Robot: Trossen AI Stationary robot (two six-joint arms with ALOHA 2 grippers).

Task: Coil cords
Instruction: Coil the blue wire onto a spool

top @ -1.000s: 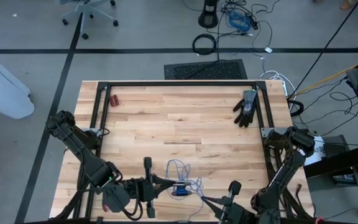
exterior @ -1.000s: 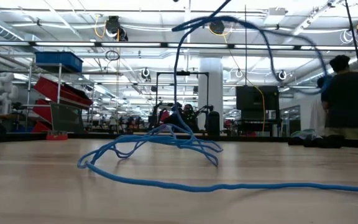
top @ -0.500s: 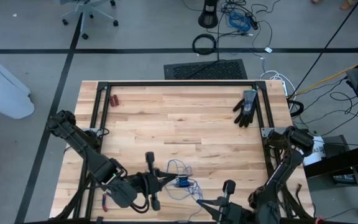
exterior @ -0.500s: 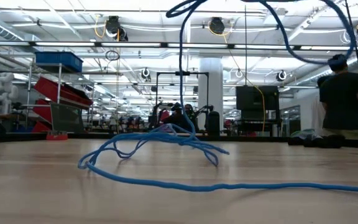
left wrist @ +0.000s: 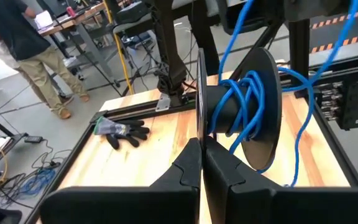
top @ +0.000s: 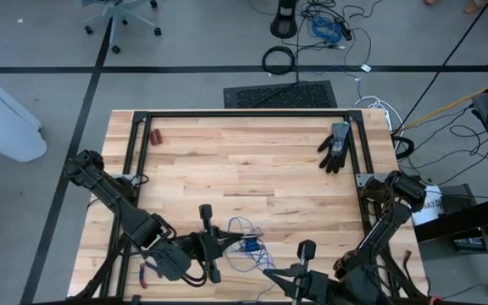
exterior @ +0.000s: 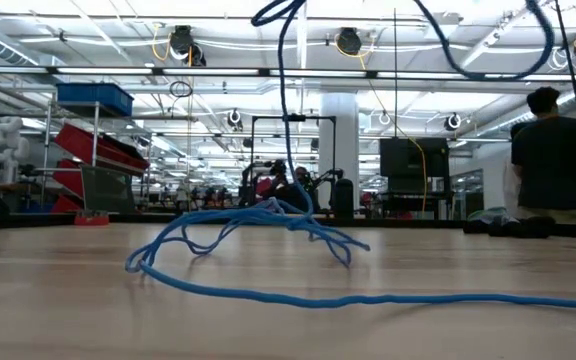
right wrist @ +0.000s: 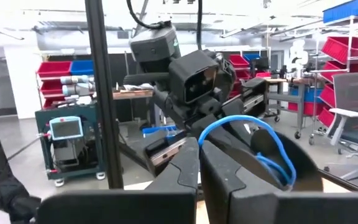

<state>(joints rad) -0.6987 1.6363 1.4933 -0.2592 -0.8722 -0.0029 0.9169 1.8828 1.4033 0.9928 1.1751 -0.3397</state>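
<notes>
Near front edge of pale wooden surface [top: 252, 161]: thin blue cord [top: 242, 240], partly wound on black spool [left wrist: 253, 112]. Left gripper [top: 213, 246]: jaws closed, holding spool flange; right gripper [top: 305, 269]: jaws closed, holding cord. Risk: raised loop snags, loose tail tangles, windings slip off.

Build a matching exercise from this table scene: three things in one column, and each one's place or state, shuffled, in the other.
Things:
1. thin blue cable
2. black work glove
3. small red-handled pliers

Places or states:
A. far left part of the wooden table
B. far right part of the table
C. loose loops at the near edge, between both arms

Pairs: 1-C, 2-B, 3-A
</notes>
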